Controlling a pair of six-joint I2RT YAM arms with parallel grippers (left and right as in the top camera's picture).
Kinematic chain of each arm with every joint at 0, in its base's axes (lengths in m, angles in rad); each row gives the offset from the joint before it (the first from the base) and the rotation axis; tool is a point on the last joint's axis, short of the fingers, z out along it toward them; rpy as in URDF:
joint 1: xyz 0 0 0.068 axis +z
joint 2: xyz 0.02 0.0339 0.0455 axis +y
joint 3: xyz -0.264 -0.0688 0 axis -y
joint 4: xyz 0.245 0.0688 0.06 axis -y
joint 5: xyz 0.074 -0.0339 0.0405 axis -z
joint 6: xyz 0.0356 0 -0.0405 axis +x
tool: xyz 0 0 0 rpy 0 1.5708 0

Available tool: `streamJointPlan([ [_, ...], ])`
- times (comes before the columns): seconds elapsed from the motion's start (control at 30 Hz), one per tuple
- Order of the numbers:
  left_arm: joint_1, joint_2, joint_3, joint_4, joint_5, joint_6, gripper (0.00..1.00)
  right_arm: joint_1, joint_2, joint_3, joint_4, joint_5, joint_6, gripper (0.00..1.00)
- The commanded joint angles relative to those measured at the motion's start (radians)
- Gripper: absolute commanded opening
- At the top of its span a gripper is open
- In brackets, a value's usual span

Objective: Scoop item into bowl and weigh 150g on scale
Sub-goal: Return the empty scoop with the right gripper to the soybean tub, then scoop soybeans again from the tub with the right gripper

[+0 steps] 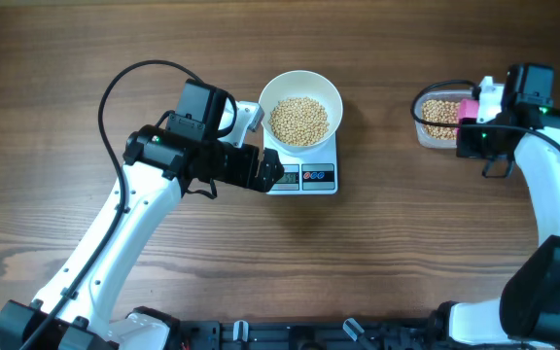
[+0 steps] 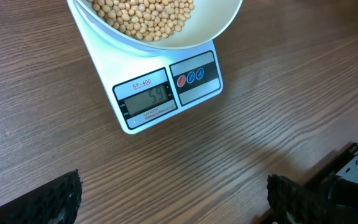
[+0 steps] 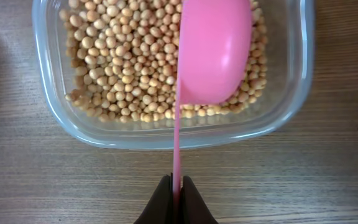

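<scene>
Fingers (image 2: 64, 198) spread wide and holding nothing, the left gripper (image 2: 174, 202) hangs over bare brown wood-grain table (image 2: 48, 93) in the left wrist view, just short of the front edge of the small flat white square kitchen scale (image 2: 143, 102). On the scale sits the round plain white bowl (image 2: 219, 28), its rim overhanging the platform, holding a heap of small round tan-yellow beans (image 2: 143, 14). The grey display's digits are too blurred to read surely.

Right wrist view: the right gripper (image 3: 176, 185) is pinched tight on the thin handle of a pink plastic scoop (image 3: 215, 53). The scoop's cup lies over more beans by the right wall of a clear rounded-rectangle plastic container (image 3: 166, 138).

Overhead, the left gripper lies at the scale's front-left corner. The container stands well apart near the table's right edge, with open wood between them.
</scene>
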Motion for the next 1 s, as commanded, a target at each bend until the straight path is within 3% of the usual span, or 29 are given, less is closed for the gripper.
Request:
streamJointPlan([
  [0.0,0.0,0.006,0.005,0.003,0.01,0.018,1.0,0.02,0.029,-0.001,-0.001,0.0,0.013,0.04],
  [0.97,0.0,0.006,0.005,0.003,0.01,0.018,1.0,0.028,0.029,-0.066,0.005,-0.222,-0.013,0.04],
])
